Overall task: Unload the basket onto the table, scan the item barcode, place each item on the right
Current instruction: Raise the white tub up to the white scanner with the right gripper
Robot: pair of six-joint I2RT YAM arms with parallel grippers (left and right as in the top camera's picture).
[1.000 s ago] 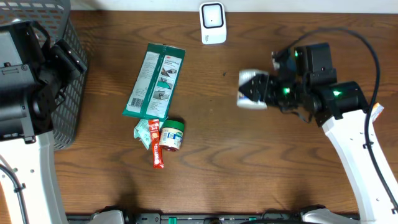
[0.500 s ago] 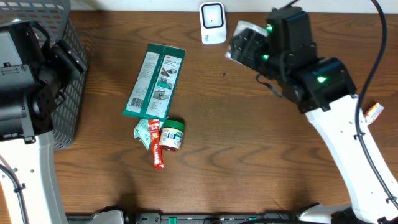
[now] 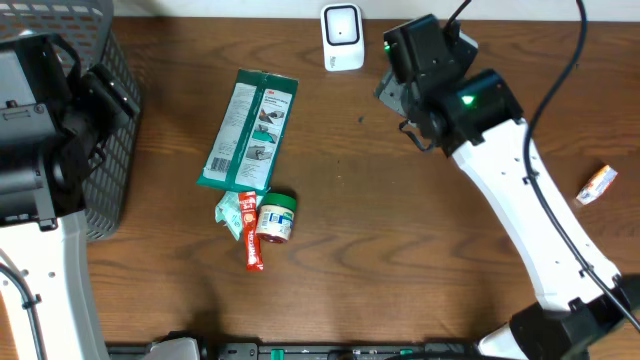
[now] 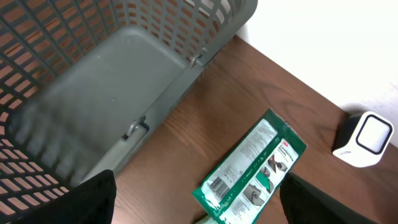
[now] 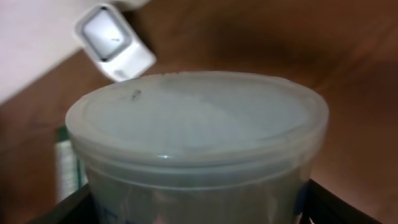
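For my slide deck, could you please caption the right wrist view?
A translucent lidded tub held between the jaws, with the white scanner beyond it on the wooden table.

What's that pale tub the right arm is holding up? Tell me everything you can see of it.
The tub is round, of cloudy whitish plastic, closed by a matching lid with a raised rim and a small mark near its edge. Its contents cannot be made out, and no barcode shows. The right arm's jaws grip its sides. The white scanner sits just beyond it.
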